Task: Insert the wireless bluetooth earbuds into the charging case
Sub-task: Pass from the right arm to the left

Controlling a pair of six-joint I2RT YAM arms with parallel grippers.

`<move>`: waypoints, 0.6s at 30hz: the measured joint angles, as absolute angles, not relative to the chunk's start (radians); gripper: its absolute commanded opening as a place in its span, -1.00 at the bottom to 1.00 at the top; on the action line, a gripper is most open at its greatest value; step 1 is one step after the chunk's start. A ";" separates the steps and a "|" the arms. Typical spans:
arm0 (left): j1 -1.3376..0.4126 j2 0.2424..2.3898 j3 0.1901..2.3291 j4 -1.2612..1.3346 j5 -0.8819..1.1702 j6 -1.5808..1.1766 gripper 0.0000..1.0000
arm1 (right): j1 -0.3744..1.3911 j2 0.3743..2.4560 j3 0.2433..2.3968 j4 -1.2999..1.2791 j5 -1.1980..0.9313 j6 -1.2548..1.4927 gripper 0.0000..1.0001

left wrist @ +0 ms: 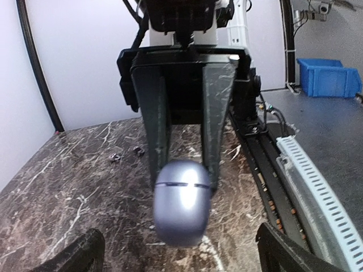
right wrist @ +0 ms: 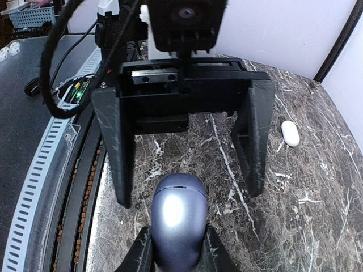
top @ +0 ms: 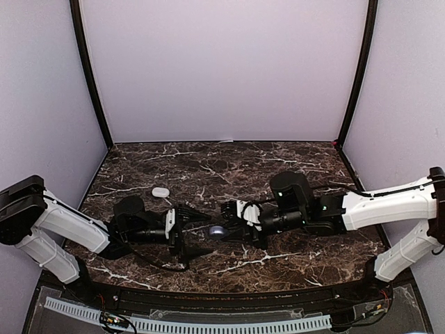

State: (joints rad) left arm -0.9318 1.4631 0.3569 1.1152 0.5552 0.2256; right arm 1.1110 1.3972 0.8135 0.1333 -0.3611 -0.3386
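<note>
Top view: the right hand (top: 228,231) pinches the shut purple case (top: 217,231), long axis toward the wide-open, empty left hand (top: 207,234) facing it. Left wrist: two dark specks, judged buds (left wrist: 116,157), lie on the tabletop (left wrist: 68,187) beyond. Right wrist: the left fingers (right wrist: 120,147) flank the case without touching it.

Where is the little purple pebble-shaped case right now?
In the top view the purple case is near the middle of the table, gripped by the right gripper, right in front of the open left gripper.
</note>
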 measured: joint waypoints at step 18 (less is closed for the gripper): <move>-0.933 1.487 0.392 1.001 0.587 0.295 0.38 | 1.155 1.431 0.814 0.133 -0.312 -0.397 -0.68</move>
State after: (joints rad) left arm -0.9325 1.4868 0.3923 1.0012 0.5869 0.2951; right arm 1.1545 1.4315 0.8139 0.1329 -0.3119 -0.3965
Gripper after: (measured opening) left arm 0.690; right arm 0.221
